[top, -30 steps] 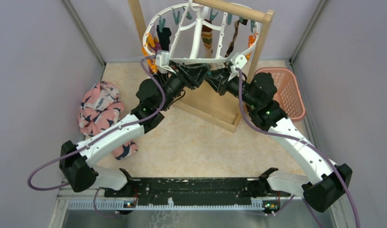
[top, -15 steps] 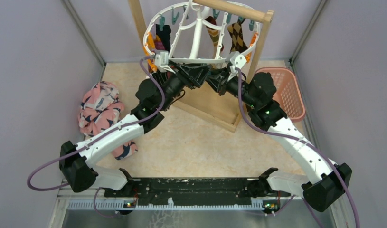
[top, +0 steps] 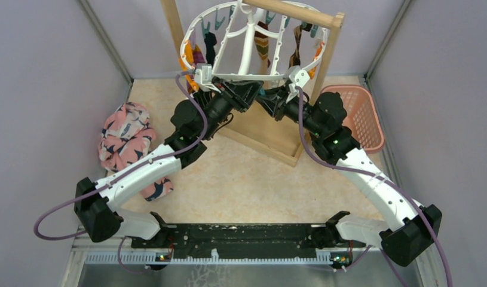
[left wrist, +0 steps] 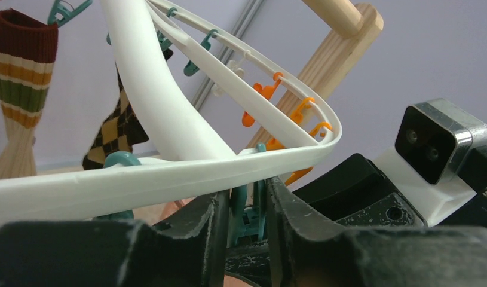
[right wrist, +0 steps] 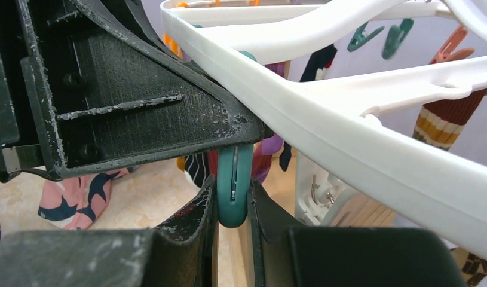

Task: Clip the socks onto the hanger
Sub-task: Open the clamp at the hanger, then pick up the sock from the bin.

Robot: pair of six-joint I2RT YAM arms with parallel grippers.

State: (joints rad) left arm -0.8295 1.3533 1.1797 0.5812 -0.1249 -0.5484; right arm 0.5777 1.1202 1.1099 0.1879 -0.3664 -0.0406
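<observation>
The white hanger [top: 250, 76] hangs from the wooden rack, and several socks dangle from it: a black one [top: 210, 45], a striped one [top: 262, 42] and an argyle one [top: 297, 51]. Both grippers meet under its near rim. My left gripper [left wrist: 248, 200] has its jaws pressed on both sides of a teal clip [left wrist: 253, 206] just under the rim [left wrist: 169, 176]. My right gripper [right wrist: 233, 206] is shut on a teal clip [right wrist: 233, 179] below the rim [right wrist: 324, 119]. I cannot tell whether it is the same clip. No sock lies between either pair of jaws.
The tall wooden rack [top: 270, 134] stands mid-table with its post [left wrist: 342, 27] close behind the hanger. A pink lattice basket [top: 360, 116] sits at the right. A pink bird-print cloth [top: 126, 140] lies at the left. Orange clips [left wrist: 262, 98] sit on the left and right sides of the rim.
The hanger rocked slightly and the hanging socks swung and twisted. Both arms stayed under the near rim.
</observation>
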